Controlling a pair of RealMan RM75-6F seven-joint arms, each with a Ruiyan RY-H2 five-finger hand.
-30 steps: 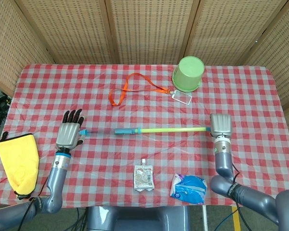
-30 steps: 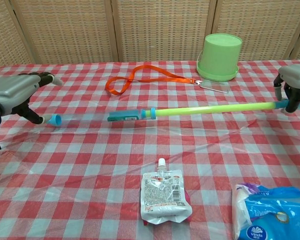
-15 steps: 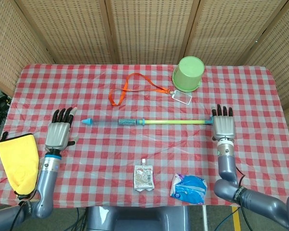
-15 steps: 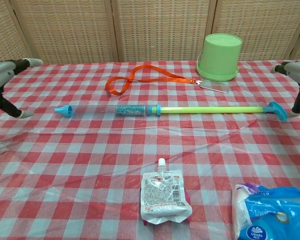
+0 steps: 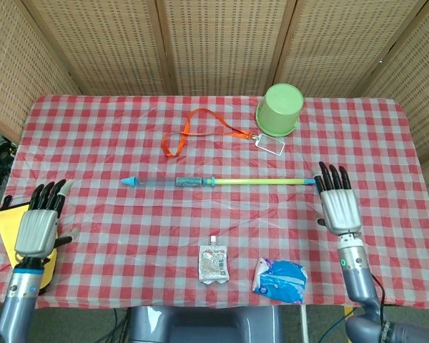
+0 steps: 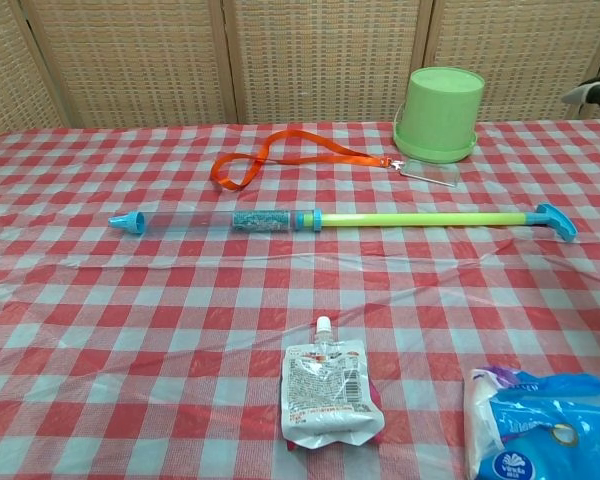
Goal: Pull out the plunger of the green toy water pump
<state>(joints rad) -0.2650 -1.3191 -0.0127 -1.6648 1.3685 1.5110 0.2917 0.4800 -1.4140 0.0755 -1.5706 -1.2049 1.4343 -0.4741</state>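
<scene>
The green toy water pump [image 5: 222, 181] [image 6: 340, 219] lies flat across the middle of the table. Its clear barrel [image 6: 185, 220] ends in a blue nozzle [image 6: 126, 221] at the left. The yellow-green plunger rod [image 6: 420, 218] stands drawn far out to the right, ending in a blue handle [image 6: 555, 220]. My left hand [image 5: 37, 228] hovers open at the table's left edge, far from the nozzle. My right hand [image 5: 337, 204] is open, fingers spread, just right of and nearer than the handle, apart from it. The chest view catches only parts of its fingers at the right edge.
A green bucket [image 5: 279, 109] stands upside down at the back, with an orange lanyard and badge [image 5: 200, 131] beside it. A drink pouch [image 5: 213, 263] and a blue-white packet [image 5: 279, 279] lie near the front edge. A yellow cloth [image 5: 11, 232] lies at the left.
Both hands let go of the pump, opened and drew back toward the near edge. The pump settled onto the table, plunger drawn out.
</scene>
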